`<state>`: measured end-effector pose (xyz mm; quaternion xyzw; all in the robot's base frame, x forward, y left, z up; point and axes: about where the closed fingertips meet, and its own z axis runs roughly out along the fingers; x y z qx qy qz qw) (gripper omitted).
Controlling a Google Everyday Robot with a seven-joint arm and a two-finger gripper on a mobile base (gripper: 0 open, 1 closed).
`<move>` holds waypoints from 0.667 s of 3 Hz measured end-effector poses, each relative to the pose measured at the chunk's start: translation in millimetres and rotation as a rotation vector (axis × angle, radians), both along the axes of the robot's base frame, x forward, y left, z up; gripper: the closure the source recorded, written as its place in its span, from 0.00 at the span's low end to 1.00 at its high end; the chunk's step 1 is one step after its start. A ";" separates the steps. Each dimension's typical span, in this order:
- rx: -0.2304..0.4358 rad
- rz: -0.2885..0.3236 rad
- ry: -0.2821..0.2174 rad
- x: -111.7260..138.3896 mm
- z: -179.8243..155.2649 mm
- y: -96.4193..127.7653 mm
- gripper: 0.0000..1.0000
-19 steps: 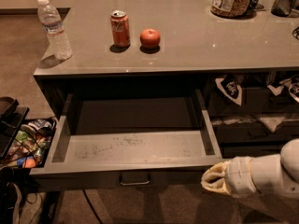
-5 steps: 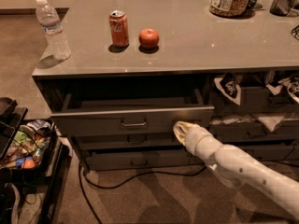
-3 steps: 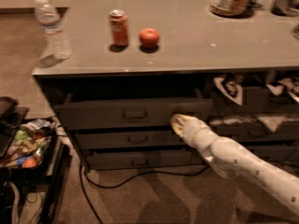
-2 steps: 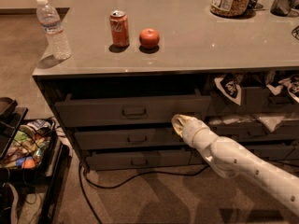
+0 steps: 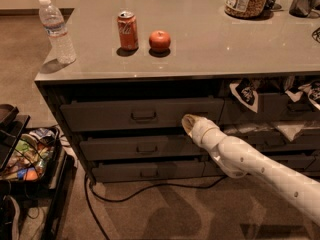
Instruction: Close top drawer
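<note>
The top drawer [image 5: 142, 115] has slid in almost flush under the worktop [image 5: 225, 39], the hand [image 5: 190, 123] against its front's right end, clenched; writing on the red can [image 5: 128, 30] is unreadable.

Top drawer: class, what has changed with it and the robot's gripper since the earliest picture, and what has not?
The wide dark grey top drawer, earlier pulled far out, has slid in and sits nearly shut. The pale gripper followed it inward, ending at its front's right part. The clear water bottle, red soda can and red apple on the grey countertop stayed put.
</note>
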<state>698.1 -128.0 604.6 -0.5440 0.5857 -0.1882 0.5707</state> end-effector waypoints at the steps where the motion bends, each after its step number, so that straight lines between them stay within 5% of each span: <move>1: -0.001 0.002 0.002 0.4 -0.2 0.7 1.00; 2: 0.016 0.057 0.035 -4.6 0.1 5.5 1.00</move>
